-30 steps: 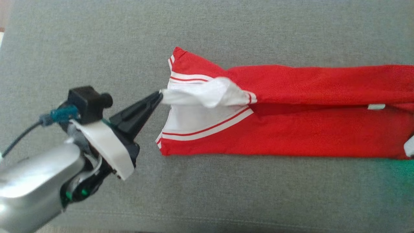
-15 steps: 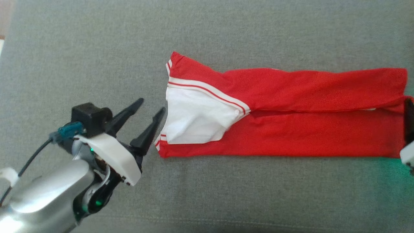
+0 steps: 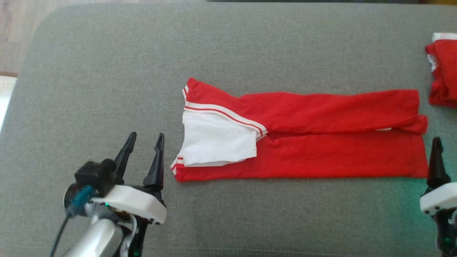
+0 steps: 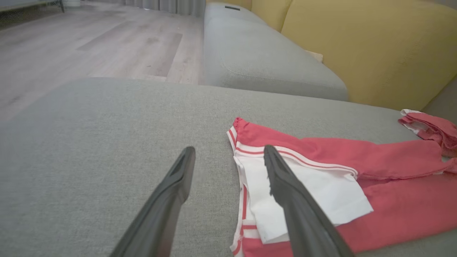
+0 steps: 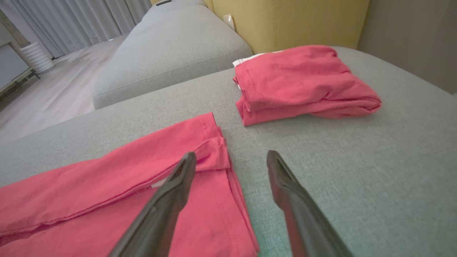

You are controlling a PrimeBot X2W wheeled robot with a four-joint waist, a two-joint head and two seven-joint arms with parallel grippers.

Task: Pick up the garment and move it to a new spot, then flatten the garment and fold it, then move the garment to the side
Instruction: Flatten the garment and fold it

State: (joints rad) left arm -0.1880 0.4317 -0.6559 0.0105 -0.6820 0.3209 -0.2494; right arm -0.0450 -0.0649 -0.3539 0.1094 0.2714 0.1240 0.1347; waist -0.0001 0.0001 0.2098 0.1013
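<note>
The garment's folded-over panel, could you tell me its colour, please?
The panel is white, bordered by red-and-white stripes; the head view shows it best.

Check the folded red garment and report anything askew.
The red garment lies in a long strip, but its folds are uneven. The upper flap's right corner is bunched and curled, and the white panel at the left end sits crooked, its striped edge slanting. Nothing looks torn or stained.

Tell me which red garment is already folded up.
The small red bundle by the yellow backrest; the other garment lies stretched out long.
</note>
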